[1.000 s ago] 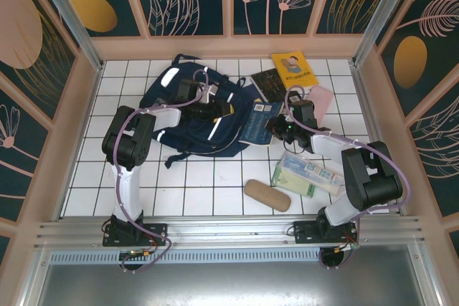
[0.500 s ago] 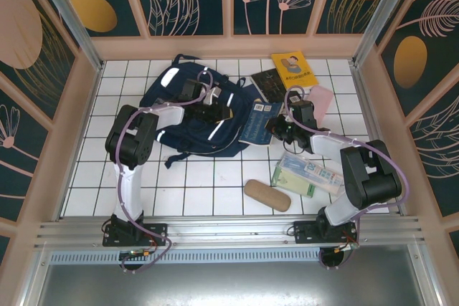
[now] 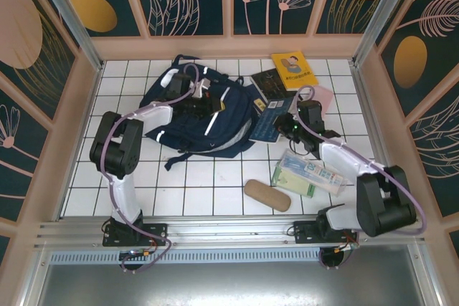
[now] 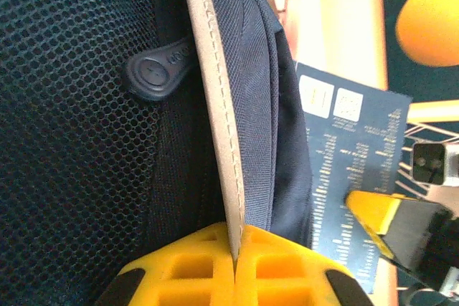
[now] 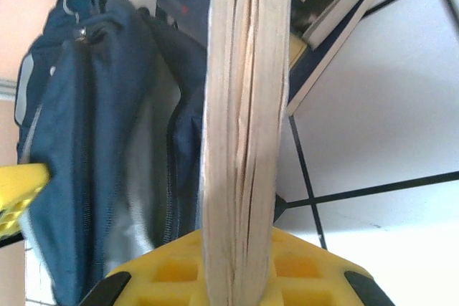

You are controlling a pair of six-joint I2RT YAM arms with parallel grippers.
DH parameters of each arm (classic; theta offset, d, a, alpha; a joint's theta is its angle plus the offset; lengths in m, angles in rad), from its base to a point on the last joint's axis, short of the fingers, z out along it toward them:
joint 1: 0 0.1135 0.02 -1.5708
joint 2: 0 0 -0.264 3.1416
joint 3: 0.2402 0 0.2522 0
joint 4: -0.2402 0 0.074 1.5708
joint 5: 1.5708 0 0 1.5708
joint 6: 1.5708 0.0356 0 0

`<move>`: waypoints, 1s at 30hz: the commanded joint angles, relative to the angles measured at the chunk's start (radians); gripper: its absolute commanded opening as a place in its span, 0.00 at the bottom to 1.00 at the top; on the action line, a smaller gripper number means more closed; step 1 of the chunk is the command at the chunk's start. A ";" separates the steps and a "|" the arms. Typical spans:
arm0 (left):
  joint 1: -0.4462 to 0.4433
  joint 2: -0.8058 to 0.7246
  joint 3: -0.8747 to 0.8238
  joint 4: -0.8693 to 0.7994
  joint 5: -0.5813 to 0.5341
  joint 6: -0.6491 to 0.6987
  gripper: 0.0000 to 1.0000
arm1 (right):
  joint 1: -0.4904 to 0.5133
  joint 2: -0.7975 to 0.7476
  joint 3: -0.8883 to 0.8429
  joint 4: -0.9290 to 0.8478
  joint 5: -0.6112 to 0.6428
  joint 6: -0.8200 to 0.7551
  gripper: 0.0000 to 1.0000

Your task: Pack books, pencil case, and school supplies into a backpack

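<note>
Right gripper [image 5: 240, 252] is clamped on the page edge of a thin dark blue book with pale print [image 3: 267, 121], which it holds raised and tilted. The large navy fabric backpack [image 3: 166, 94] lies just left of this book. Left gripper [image 4: 234, 249] is pinched closed on the backpack's pale-edged flap, with the book to its right.

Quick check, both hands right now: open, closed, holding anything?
Left hand: closed on the backpack, pinching its grey-edged flap.
Right hand: closed on a blue book, gripped by its edge.
</note>
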 commanded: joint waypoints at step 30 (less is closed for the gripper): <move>0.146 -0.506 0.000 0.063 0.222 -0.228 0.00 | 0.199 0.331 0.400 0.207 -0.344 0.187 0.00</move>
